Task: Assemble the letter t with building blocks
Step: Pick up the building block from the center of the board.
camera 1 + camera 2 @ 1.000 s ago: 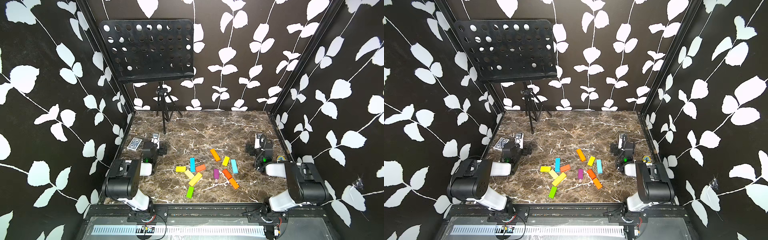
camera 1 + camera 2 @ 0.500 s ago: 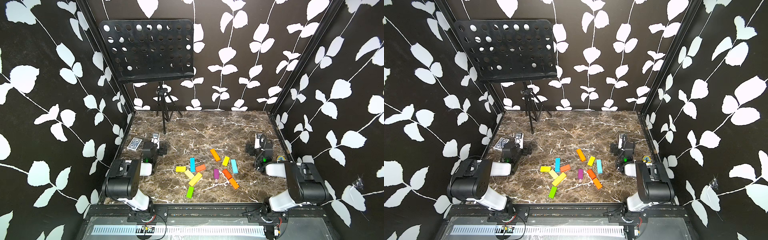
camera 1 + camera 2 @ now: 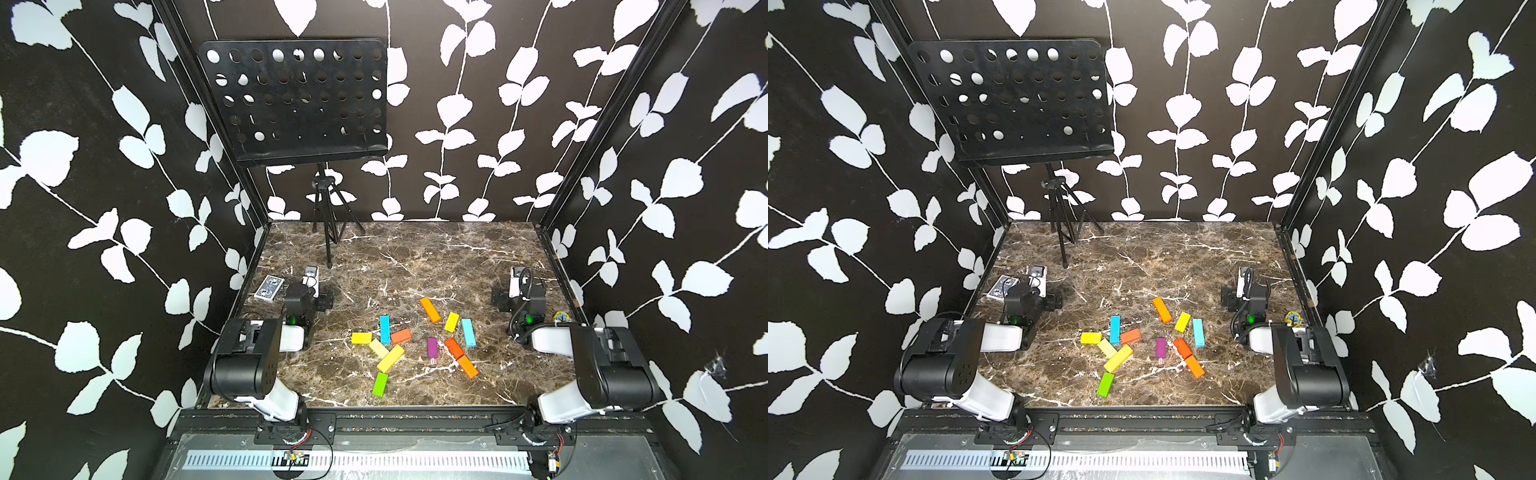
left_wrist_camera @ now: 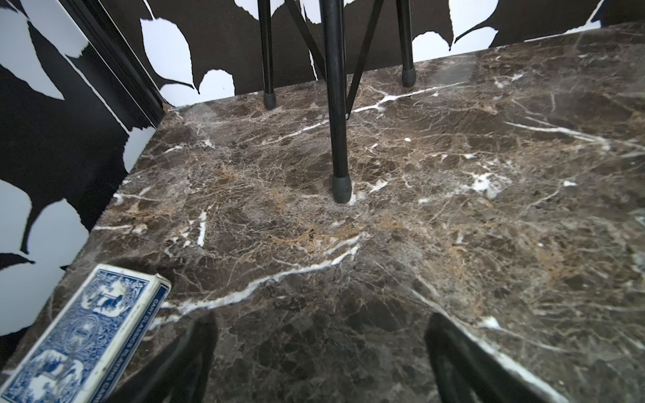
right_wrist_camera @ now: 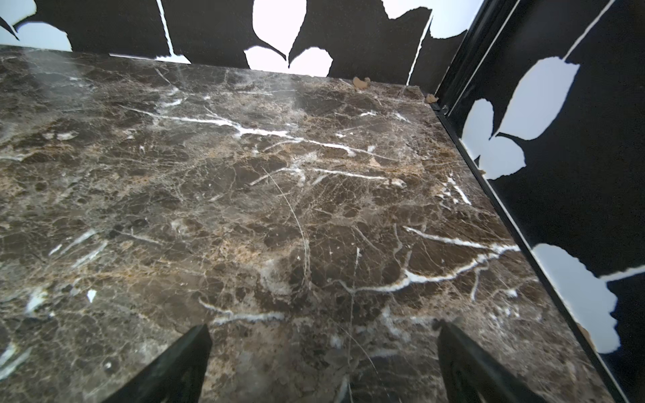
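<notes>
The building blocks lie loose and flat on the marble table [image 3: 415, 257] between the two arms. On the left are a yellow block [image 3: 361, 337], a cyan block [image 3: 385, 329], a pale yellow block [image 3: 378, 348] and a lime green block [image 3: 380, 384]. On the right are an orange block [image 3: 430, 309], a purple block [image 3: 432, 347] and another cyan block [image 3: 468, 332]. The left gripper [image 3: 318, 286] [image 4: 319, 335] sits low near the left wall, open and empty. The right gripper [image 3: 508, 289] [image 5: 323, 335] rests near the right wall, also open with only marble between its fingers. No block shows in either wrist view.
A black music stand [image 3: 295, 99] on a tripod [image 4: 336, 139] stands at the back left, one foot just ahead of the left gripper. A blue-patterned card box [image 4: 87, 335] lies beside that gripper. A small yellow token [image 3: 1293, 318] sits by the right arm. Patterned walls enclose three sides.
</notes>
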`<control>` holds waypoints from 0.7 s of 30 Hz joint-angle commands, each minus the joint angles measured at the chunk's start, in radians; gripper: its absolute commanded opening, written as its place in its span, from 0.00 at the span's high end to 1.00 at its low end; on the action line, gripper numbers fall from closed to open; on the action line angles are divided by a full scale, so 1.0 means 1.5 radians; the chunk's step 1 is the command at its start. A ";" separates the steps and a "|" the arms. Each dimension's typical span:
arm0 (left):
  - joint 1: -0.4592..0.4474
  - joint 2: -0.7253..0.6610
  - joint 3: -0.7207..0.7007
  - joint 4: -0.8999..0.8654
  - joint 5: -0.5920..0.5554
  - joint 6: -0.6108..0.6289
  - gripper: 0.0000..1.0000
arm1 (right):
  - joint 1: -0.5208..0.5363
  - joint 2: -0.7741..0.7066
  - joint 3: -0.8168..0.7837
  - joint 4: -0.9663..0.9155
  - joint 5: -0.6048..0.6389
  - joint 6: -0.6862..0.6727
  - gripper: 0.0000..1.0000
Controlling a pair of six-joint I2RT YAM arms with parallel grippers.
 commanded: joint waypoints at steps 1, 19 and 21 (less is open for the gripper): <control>-0.017 -0.085 0.085 -0.209 -0.010 0.019 0.16 | 0.008 -0.120 0.058 -0.161 0.049 0.012 0.01; -0.377 -0.137 0.381 -0.853 -0.130 -0.307 0.48 | 0.256 -0.293 0.221 -0.652 -0.096 0.313 0.01; -0.411 -0.128 0.392 -0.874 -0.144 -0.347 0.49 | 0.293 -0.288 0.215 -0.650 -0.106 0.330 0.01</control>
